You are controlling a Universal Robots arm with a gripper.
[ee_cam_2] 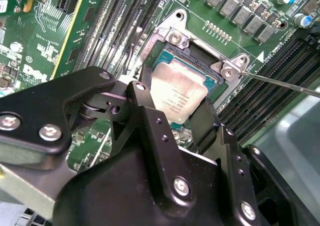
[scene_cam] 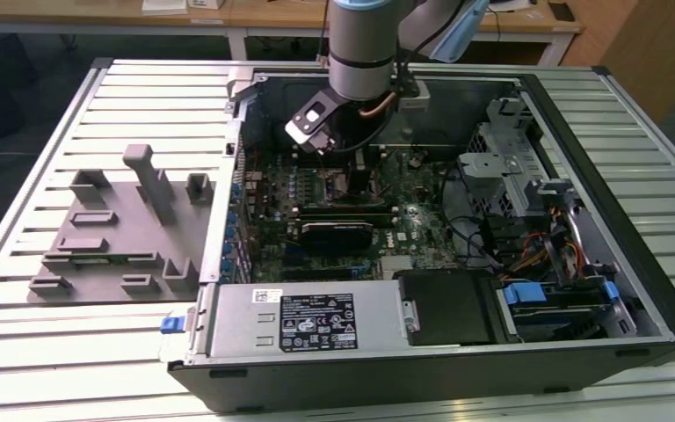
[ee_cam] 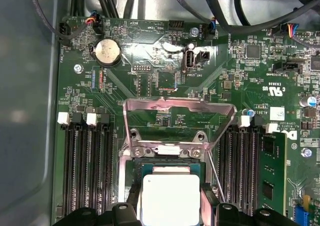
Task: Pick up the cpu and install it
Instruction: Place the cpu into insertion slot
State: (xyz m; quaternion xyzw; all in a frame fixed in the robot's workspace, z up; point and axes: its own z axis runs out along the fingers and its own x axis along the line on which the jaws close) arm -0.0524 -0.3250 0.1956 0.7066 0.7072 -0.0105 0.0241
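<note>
Inside the computer case (scene_cam: pixel 431 378): the arm reaches down over the motherboard (ee_cam: pixel 165 61), with the gripper (scene_cam: pixel 361 176) low above the board.
cpu: silver square top, held between the fingers directly over the socket (ee_cam_2: pixel 200 56) in both wrist views (ee_cam_2: pixel 177 98) (ee_cam: pixel 172 198); can't tell if it is seated or just above.
cpu tilt: roughly flat to the board and lined up with the socket opening.
fingers: black, one on each opposite edge of the cpu, pinching it (ee_cam_2: pixel 202 126) (ee_cam: pixel 208 198).
gripper: centred on the socket in both wrist views (ee_cam_2: pixel 175 111) (ee_cam: pixel 171 198).
load plate (ee_cam: pixel 179 106): metal bracket swung open, standing up at the socket's hinge edge, clear of the cpu.
lever (ee_cam_2: pixel 285 83): thin metal rod, angled away beside the socket.
memory slots (ee_cam: pixel 85 166): long black rows on both sides of the socket.
coin battery (ee_cam: pixel 108 52): round, silver, on the board well away from the socket.
power supply (scene_cam: pixel 302 321): grey box with a black label, at the case's near edge.
counter (scene_cam: pixel 32 132): slatted metal; the case lies open on it.
grey fixture (scene_cam: pixel 115 229): on the counter, on the exterior view's left of the case.
</note>
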